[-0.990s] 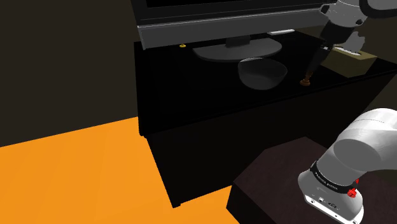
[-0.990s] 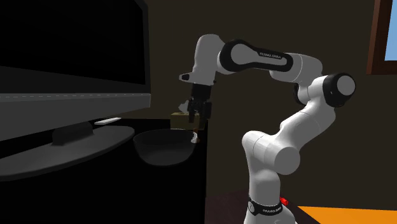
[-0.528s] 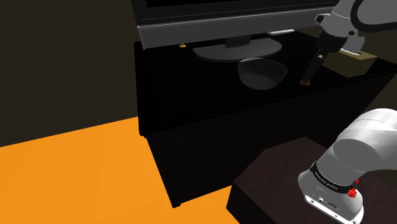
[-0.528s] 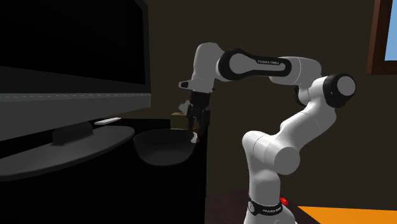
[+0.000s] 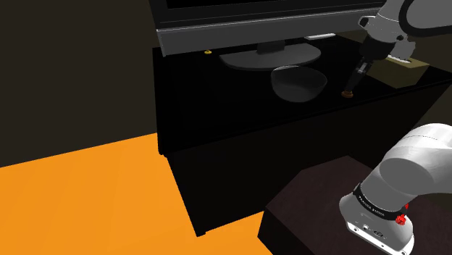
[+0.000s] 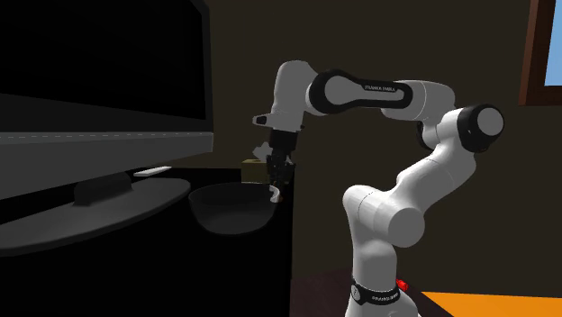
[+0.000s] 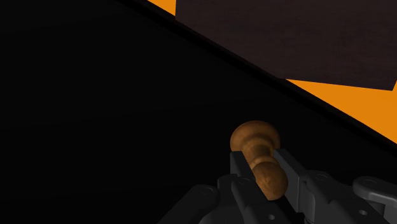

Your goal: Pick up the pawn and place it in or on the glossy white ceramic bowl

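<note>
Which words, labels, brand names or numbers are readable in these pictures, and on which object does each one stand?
On the arm's dark upper link: small white lettering, too small to read.
On the dark band at the arm's base: white lettering, too small to read.
On the pawn, the bowl and the television: no text visible.

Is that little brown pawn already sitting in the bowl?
No, the pawn stands on the black cabinet beside the bowl, clasped in the claw.
</note>
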You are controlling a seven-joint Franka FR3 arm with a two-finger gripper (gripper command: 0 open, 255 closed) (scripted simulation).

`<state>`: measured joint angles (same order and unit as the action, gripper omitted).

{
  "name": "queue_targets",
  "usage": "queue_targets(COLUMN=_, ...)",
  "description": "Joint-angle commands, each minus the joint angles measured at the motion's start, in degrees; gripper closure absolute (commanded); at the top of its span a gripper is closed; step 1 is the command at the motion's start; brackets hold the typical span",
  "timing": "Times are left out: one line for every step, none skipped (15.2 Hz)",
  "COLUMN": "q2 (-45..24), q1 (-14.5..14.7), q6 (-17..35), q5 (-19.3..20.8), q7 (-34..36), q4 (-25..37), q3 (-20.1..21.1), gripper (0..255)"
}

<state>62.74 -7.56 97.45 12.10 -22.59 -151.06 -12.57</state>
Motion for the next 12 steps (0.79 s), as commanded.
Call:
queue_targets(q2=0.0, q1=0.0, q6=0.0, q5=0.0, q7=0.0, q4=0.0, q3=0.0, gripper=255)
queue_targets(q2=0.0, q1=0.0, q6=0.0, q5=0.0, q7=0.0, q4=0.0, q3=0.0, gripper=255)
queue_targets(q2=0.0, q1=0.0, q6=0.0, q5=0.0, q7=0.0, q4=0.0, q3=0.0, gripper=255)
queue_targets(q2=0.0, q1=0.0, q6=0.0, q5=0.0, q7=0.0, q4=0.0, q3=0.0, gripper=255)
queue_targets(q2=0.0, q1=0.0, q6=0.0, q5=0.0, q7=0.0, q4=0.0, q3=0.0, gripper=255)
queue_targets(q2=0.0, q1=0.0, q6=0.0, q5=0.0, q7=0.0, q4=0.0, q3=0.0, gripper=255)
queue_targets(q2=0.0, q1=0.0, q6=0.0, q5=0.0, q7=0.0, q4=0.0, q3=0.0, gripper=255)
queue_targets(q2=-0.2, q1=0.1, q6=-0.6, q5=-0.1, q7=0.0, q4=0.9, q3=0.1, gripper=255)
queue_targets(q2=-0.5, q1=0.2, q6=-1.2, q5=-0.3, q7=0.0, q4=1.7, q3=0.3, gripper=255)
queue_targets(q2=-0.8, q1=0.3, q6=-1.9, q5=-0.4, q7=-0.1, q4=2.6, q3=0.4, gripper=255)
queue_targets(q2=-1.0, q1=0.3, q6=-2.5, q5=-0.6, q7=-0.1, q4=3.5, q3=0.5, gripper=255)
queue_targets(q2=-1.3, q1=0.4, q6=-3.1, q5=-0.7, q7=-0.1, q4=4.4, q3=0.6, gripper=255)
